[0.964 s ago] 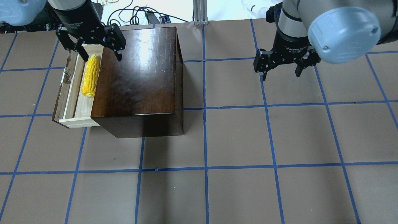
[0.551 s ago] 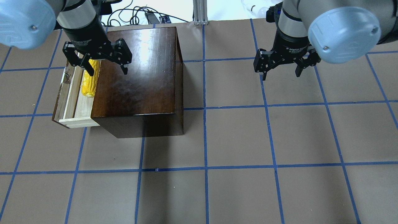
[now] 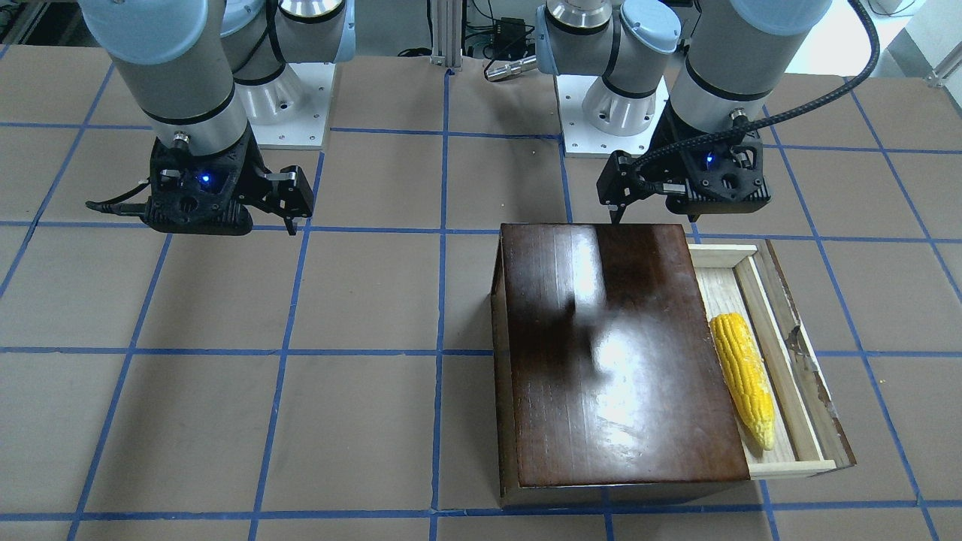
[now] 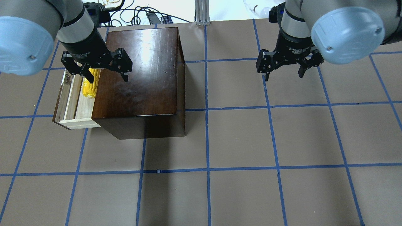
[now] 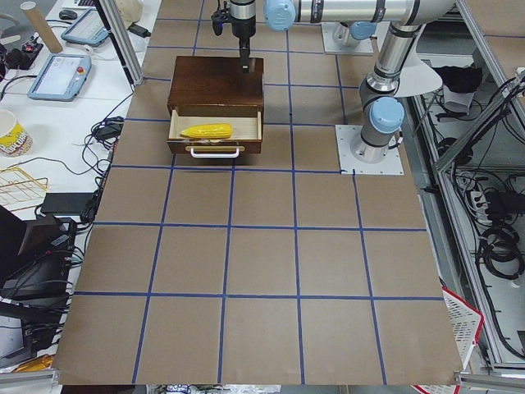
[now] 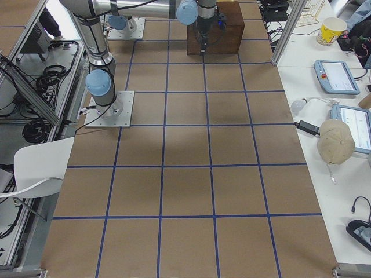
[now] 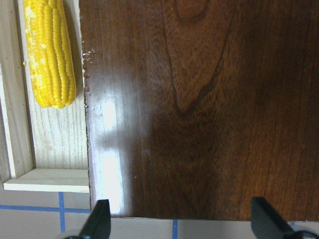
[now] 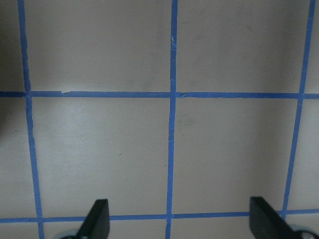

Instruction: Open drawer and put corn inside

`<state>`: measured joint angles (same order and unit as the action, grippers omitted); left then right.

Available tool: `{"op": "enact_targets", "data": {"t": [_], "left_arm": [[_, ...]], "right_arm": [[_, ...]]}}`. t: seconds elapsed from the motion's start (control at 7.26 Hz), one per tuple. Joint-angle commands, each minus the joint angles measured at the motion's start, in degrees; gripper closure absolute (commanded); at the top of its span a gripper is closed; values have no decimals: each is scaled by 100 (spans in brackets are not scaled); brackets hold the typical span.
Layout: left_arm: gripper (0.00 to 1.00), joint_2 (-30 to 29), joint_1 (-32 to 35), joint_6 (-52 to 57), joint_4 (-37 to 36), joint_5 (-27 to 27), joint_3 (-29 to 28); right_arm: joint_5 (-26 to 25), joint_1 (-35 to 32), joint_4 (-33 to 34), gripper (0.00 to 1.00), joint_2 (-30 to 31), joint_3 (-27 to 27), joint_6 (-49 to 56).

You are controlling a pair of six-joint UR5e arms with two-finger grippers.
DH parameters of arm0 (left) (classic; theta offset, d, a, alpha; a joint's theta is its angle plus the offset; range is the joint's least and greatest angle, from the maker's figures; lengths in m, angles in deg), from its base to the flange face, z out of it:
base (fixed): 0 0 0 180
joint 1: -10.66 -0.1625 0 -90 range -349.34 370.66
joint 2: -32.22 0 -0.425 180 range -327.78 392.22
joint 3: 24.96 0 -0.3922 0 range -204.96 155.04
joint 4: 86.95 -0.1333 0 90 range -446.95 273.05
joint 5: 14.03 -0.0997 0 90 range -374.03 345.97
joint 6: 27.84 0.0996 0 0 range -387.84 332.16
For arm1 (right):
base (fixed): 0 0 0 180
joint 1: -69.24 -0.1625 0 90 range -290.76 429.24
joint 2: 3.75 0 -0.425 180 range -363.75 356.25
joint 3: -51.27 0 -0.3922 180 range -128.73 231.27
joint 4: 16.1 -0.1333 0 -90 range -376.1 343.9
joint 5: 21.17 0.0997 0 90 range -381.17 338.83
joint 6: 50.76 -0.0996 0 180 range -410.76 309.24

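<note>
Yellow corn (image 3: 742, 379) lies lengthwise on the pale wood floor of the pulled-out drawer (image 3: 793, 467), tucked right beside the glossy dark box (image 3: 616, 353). Up above, the left tool (image 4: 108, 75) hovers over the box top at the drawer side, its 2 fingers spread wide, gripping nothing. Well apart, the right tool (image 4: 284, 75) hangs over the brown, blue-taped surface (image 4: 238, 141), also spread and holding nothing.

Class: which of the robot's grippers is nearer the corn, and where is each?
Left. The left gripper hangs open above the box edge, beside the corn in the drawer; the right gripper is over the table, well past the box's other side.
</note>
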<state>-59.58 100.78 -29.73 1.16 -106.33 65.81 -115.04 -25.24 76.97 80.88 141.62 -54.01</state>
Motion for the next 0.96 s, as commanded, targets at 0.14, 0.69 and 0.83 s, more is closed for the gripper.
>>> {"op": "enact_targets", "data": {"t": [0.14,0.69,0.83], "left_arm": [[0,22,-64,362,-57,-6,29],[0,13,-55,383,-66,2,38],[0,13,-55,391,-66,-6,46]], "right_arm": [[0,0,9,0,0,0,0],[0,0,0,0,0,0,0],[0,0,0,0,0,0,0]]}}
